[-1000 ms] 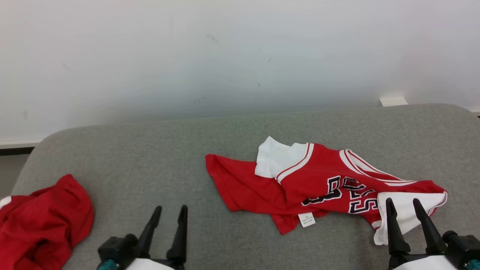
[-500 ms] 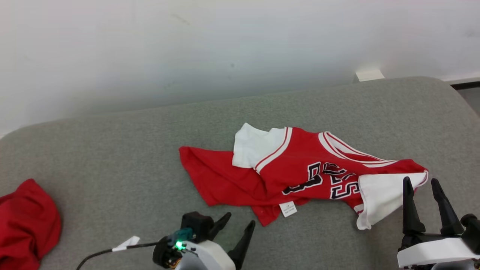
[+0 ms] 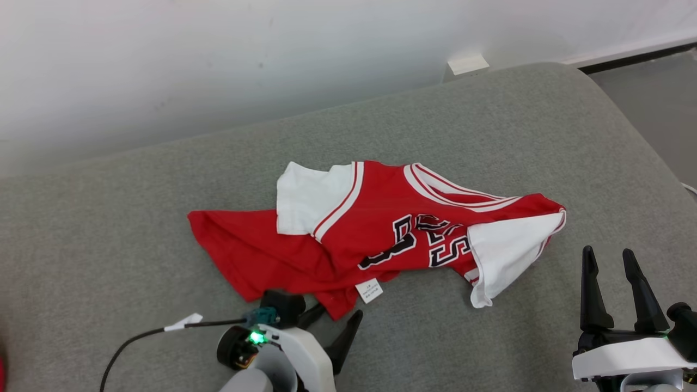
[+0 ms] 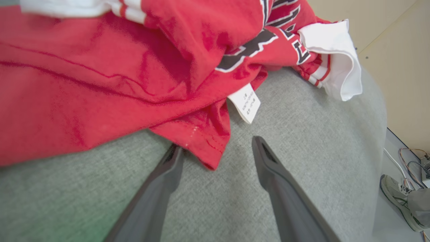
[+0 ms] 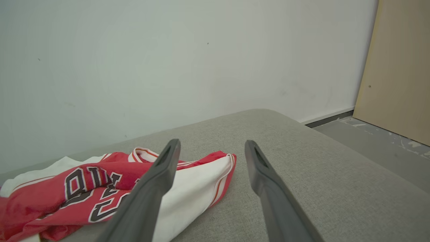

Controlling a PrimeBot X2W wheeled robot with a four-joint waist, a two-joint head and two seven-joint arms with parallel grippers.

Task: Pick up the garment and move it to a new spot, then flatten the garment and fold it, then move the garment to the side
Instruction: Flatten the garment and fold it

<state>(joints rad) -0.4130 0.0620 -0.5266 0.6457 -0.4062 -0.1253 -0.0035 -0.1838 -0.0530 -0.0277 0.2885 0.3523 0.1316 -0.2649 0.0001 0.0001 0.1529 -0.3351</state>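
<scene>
The garment (image 3: 375,228) is a red jersey with white sleeves and dark lettering, lying crumpled on the grey cushion (image 3: 109,218). My left gripper (image 3: 337,314) is open at its near hem, beside the white label (image 3: 370,290). In the left wrist view a red hem corner (image 4: 208,158) lies between the spread fingers of the left gripper (image 4: 216,144), and the left fingertip (image 4: 174,154) touches the cloth's edge. My right gripper (image 3: 607,253) stands open to the right of the white sleeve (image 3: 506,245), apart from it. The right wrist view shows the right gripper (image 5: 212,143) with the garment (image 5: 100,188) behind its left finger.
The cushion's right edge drops to a grey floor (image 3: 653,98). A white wall (image 3: 218,54) runs behind it. A black cable (image 3: 136,343) trails from my left wrist. A person's shoe (image 4: 399,198) and wires lie on the floor beside a wooden panel (image 5: 399,67).
The head camera has turned right, so the whole picture slid left. My left gripper has reached forward and rightward to the garment's near hem. The garment lies as before.
</scene>
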